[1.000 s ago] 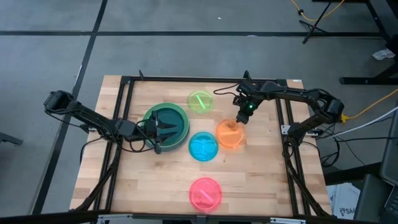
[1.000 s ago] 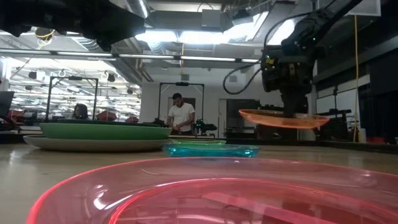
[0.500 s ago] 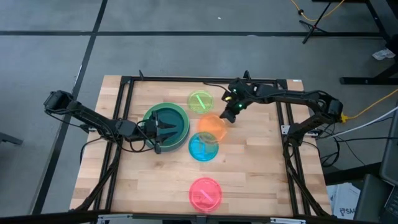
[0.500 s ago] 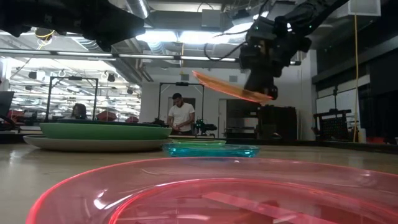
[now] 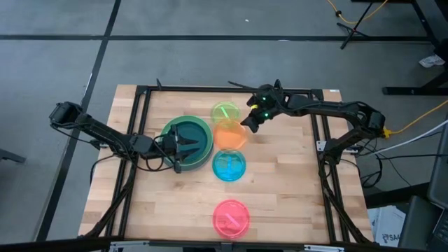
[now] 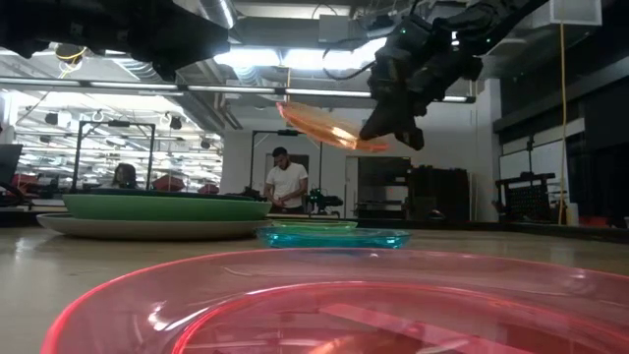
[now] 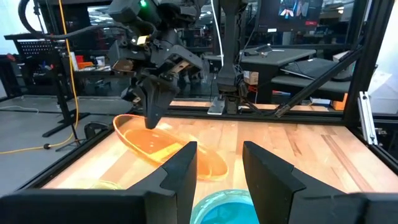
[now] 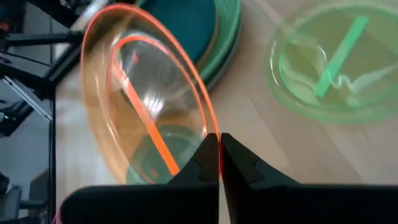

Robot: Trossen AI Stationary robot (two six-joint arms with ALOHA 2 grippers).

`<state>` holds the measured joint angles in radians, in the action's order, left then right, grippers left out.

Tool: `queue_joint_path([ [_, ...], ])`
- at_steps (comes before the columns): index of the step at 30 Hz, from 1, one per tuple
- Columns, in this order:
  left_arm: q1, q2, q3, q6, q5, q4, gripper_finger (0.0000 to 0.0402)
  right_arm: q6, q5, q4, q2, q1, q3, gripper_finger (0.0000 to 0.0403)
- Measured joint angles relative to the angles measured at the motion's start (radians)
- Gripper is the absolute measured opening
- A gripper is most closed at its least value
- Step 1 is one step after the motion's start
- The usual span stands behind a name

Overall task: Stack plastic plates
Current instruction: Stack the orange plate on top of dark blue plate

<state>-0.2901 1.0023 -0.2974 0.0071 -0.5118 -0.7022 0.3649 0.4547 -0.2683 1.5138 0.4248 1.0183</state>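
Right gripper (image 5: 248, 120), upper middle of the overhead frame, has its fingers pinched tight on the rim of the small translucent orange plastic plate (image 5: 229, 134), and that thin edge grip is why the plate hangs tilted rather than flat. From table level the orange plate (image 6: 329, 127) rides high in the upper centre of the frame, well clear of everything below, presumably so it can pass over the other plates without clipping them.

Just beside it, toward the top of the overhead frame, lies the small translucent lime plastic plate (image 5: 225, 113); below it sits the small translucent blue plastic plate (image 5: 229, 165); and down at the bottom centre the small translucent pink plastic plate (image 5: 231, 216) waits alone on the wooden table (image 5: 294, 203).

Left of centre, the big opaque plates are already nested, a dark teal plastic plate (image 5: 183, 136) on top of a light green plastic plate (image 5: 207, 133). Left gripper (image 5: 179, 148) hangs still above that stack, fingers parted and empty, parked where it leaves the small plates free. My read: the orange one is being carried to a small plate to start a second pile.
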Motion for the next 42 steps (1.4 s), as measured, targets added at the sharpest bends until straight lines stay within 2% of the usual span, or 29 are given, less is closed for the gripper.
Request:
queue_joint_path([
  [9,0.0,0.0,0.0,0.003,0.0,-0.02,0.0124,0.037,-0.002,0.119,0.064,-0.03,0.0,0.0001],
  [16,0.0,0.0,0.0,0.017,0.0,-0.043,0.0124,0.076,-0.049,0.23,0.095,-0.091,0.0,0.0001],
  [24,0.0,-0.018,0.0,0.056,-0.002,-0.066,0.0124,0.073,-0.181,0.252,0.095,-0.167,0.0,0.0001],
  [30,0.0,-0.017,0.0,0.056,-0.002,-0.066,0.0124,0.074,-0.329,0.28,0.095,-0.2,0.0,0.0001],
  [37,0.0,-0.017,0.0,0.056,-0.003,-0.072,0.0124,0.104,-0.351,0.339,0.116,-0.195,0.0,0.0001],
  [42,0.0,-0.017,0.0,0.09,-0.005,-0.095,0.0124,0.129,-0.313,0.361,0.22,-0.195,0.067,0.0001],
])
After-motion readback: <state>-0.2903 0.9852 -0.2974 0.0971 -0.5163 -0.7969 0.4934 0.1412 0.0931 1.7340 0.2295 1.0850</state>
